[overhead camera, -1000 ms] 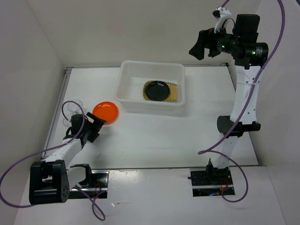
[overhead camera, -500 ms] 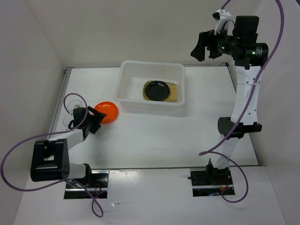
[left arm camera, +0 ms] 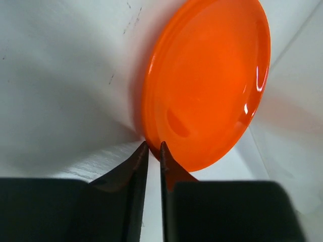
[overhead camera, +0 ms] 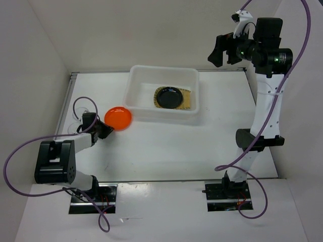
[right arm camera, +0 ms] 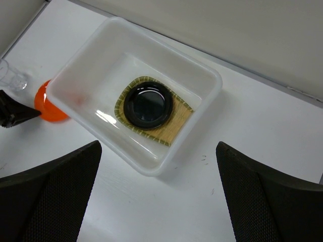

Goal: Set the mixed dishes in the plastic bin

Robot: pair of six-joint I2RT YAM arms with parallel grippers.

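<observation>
Here, the left gripper [left arm camera: 151,151]: jaws nearly together, clamped on the thin near rim of the orange plate [left arm camera: 207,85]. An edge pinch looks like the only grip a flat dish offers.
Orange plate: held tilted, its far edge toward the plastic bin [overhead camera: 164,68] and just beside the bin's near-left corner. It is outside the bin, not yet over the rim.
Why the tilt: probably so the dish can clear the wall and slide in face-up; that is a judgement.
Plastic bin: toward the back of the table [overhead camera: 166,146], long side facing the arms.
Already inside: the bamboo tray [right arm camera: 174,126] lies flat on the bin floor with the black plate [overhead camera: 169,97] on top of it. Both sit toward the bin's right half.
Open room in the bin: the left half of the floor is bare, on the side nearest the orange plate.
Edge to beat: the bin's left wall and rounded rim, which stand between plate and floor. The plate needs to rise before it travels right.
Right gripper [overhead camera: 220,49]: parked high above the bin's far-right corner, fingers spread wide with nothing between them. It is well apart from the left arm's likely path.
Left behind: a clear cup [right arm camera: 11,78] stands near the table's left edge, close behind the left gripper; how many cups there are cannot be told.
Risk: a thin-rim pinch could let the plate pivot or slip if it knocks the wall.
</observation>
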